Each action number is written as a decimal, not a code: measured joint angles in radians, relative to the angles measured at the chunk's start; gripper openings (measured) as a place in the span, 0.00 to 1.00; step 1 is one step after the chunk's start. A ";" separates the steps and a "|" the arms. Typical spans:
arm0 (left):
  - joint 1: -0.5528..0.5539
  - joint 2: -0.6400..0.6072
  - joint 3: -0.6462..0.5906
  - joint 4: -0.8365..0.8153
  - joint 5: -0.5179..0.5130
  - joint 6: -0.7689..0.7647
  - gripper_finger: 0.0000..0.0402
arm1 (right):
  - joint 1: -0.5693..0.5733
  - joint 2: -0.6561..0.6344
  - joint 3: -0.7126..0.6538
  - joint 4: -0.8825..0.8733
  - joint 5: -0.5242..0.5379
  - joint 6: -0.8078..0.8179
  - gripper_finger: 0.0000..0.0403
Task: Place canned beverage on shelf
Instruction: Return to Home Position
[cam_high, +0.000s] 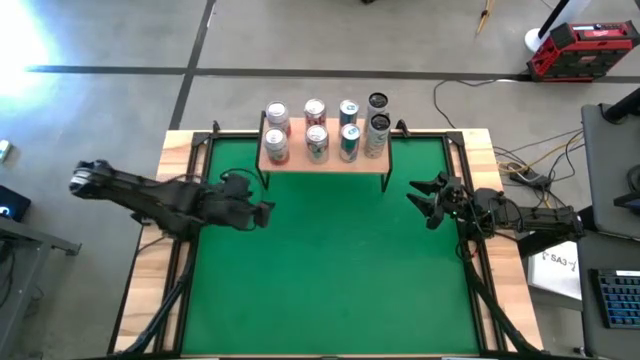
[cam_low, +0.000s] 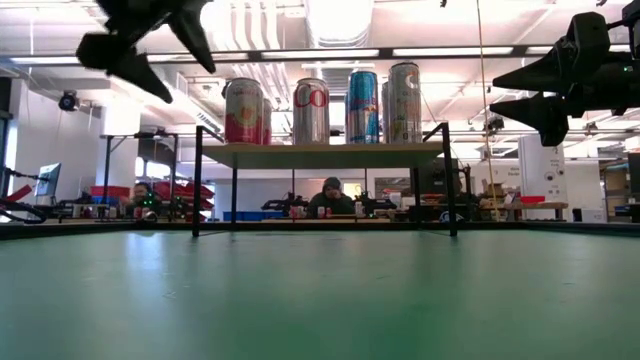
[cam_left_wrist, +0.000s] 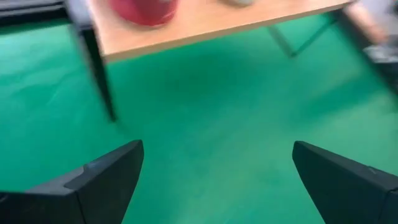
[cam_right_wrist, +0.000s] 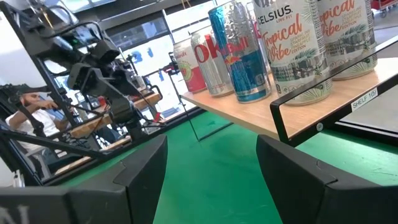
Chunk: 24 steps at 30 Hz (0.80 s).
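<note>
- The left gripper (cam_high: 266, 210) hovers over the green mat (cam_high: 320, 285). Its fingers (cam_left_wrist: 99, 180) are spread wide with nothing between them.
- Bare mat lies between that gripper and the shelf (cam_high: 325, 164), which stands ahead of its tips and a little toward the right gripper.
- The shelf has a light wooden top on thin black legs. It sits at the back edge of the mat, roughly midway between the 2 grippers and beyond both.
- 8 cans stand upright on it in 2 close rows of 4.
- Starting on the left gripper's side, there are 2 pink-white cans (cam_high: 277, 118), then 2 red-silver cans (cam_high: 315, 113), then 2 blue-silver cans (cam_high: 348, 112).
- The 2 tall white cans (cam_high: 377, 128) stand nearest the right gripper and are lettered CELSIUS.
- Far behind the shelf, a person (cam_low: 332, 192) sits at a bench.
- The right gripper (cam_high: 418, 201) hangs above the mat near the shelf's white-can end without touching it. Its fingers (cam_right_wrist: 124, 180) are parted and it holds nothing.
- Behind that gripper's arm, off the mat, lie loose cables (cam_high: 520, 165). Well beyond them a red toolbox (cam_high: 583, 48) stands on the floor.
</note>
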 joint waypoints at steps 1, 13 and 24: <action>0.000 -0.046 -0.053 0.069 0.000 0.047 0.99 | 0.000 0.000 0.000 0.000 0.000 0.000 0.59; 0.004 -0.479 -0.586 0.786 0.040 0.840 0.99 | 0.000 0.000 0.000 0.000 0.000 0.000 0.59; 0.085 -0.701 -0.821 1.138 0.259 1.215 0.99 | 0.000 0.000 0.000 0.000 0.000 0.000 0.59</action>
